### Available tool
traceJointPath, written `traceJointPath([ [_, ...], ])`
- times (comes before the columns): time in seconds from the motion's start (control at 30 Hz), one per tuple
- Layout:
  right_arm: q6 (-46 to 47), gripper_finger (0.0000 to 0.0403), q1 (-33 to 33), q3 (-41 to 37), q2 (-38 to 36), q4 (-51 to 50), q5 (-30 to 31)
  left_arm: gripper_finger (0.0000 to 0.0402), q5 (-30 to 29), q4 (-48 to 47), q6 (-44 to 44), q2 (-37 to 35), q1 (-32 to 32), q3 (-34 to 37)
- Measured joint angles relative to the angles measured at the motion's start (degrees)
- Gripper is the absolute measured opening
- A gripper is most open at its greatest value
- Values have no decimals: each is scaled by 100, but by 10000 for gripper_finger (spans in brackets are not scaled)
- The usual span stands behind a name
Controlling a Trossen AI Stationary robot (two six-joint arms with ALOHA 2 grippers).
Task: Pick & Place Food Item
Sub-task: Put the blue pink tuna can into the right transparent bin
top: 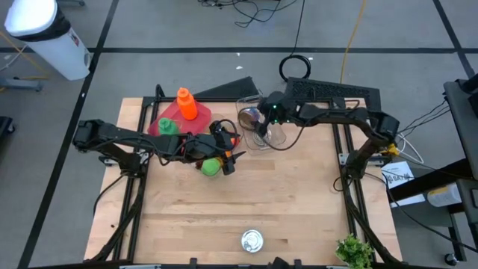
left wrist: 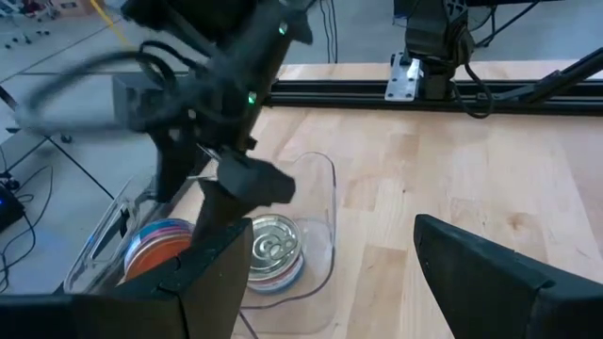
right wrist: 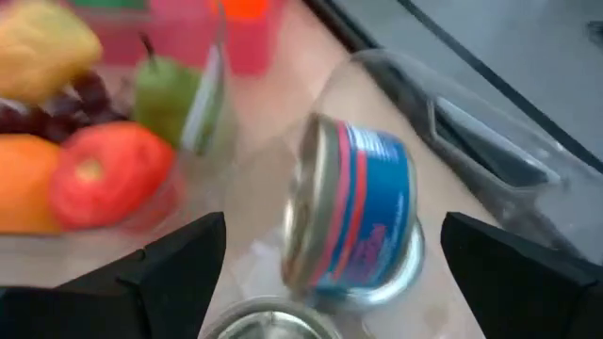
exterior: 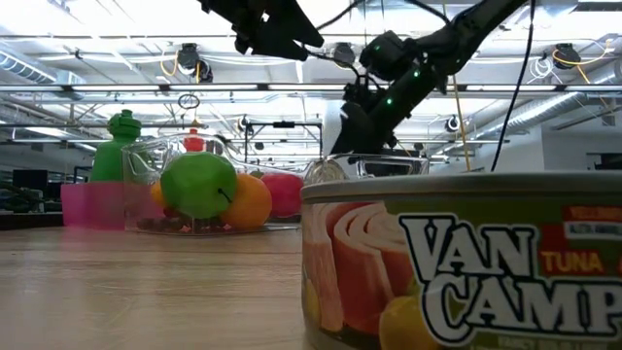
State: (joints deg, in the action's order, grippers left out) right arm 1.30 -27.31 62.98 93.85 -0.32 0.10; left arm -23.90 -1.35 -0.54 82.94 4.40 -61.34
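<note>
It was a robotics lab or workshop: a wooden table (top: 246, 202) on a grey taped floor (top: 149, 30), loose cables (top: 261, 11), and ceiling pipes (exterior: 97, 92) overhead.

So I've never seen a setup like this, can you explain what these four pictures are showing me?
It is a robot with two dark arms working at a wooden table. One picture looks straight down from above, one looks level across the tabletop, and two come from cameras on the arms' wrists.

From above, the left gripper sits over a pile of fruit, with a green apple just beneath it. Its fingers are open and hold nothing.

The right gripper is over a clear container at the back. It is open, and a blue can lies tilted between its fingers, not gripped.

Elsewhere there is a pink tray with an orange bottle, a tuna can near the front edge, and some leafy greens at the front right corner.
</note>
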Motion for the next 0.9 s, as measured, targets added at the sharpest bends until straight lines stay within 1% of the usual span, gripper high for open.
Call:
traceJointPath([
  [0.1, -8, 364, -33, 10, 146, 118, 184, 301, 0, 3, -53, 0, 0, 0],
  [0.23, 40, 341, -152, 7, 286, 120, 138, 301, 0, -7, -114, 0, 0, 0],
  [0.47, 154, 298, -356, 7, 275, 136, 116, 301, 0, -10, -129, 0, 0, 0],
  [0.63, 180, 276, -461, 7, 279, 155, -181, 301, 0, -12, -127, 0, 0, 0],
  [0.73, -206, 266, -461, 7, 350, 255, -185, 301, 0, -14, -127, 0, 0, 0],
  [0.9, -1640, 259, -459, 3, 353, 319, -164, 301, 0, -33, -127, 0, 1, 0],
])
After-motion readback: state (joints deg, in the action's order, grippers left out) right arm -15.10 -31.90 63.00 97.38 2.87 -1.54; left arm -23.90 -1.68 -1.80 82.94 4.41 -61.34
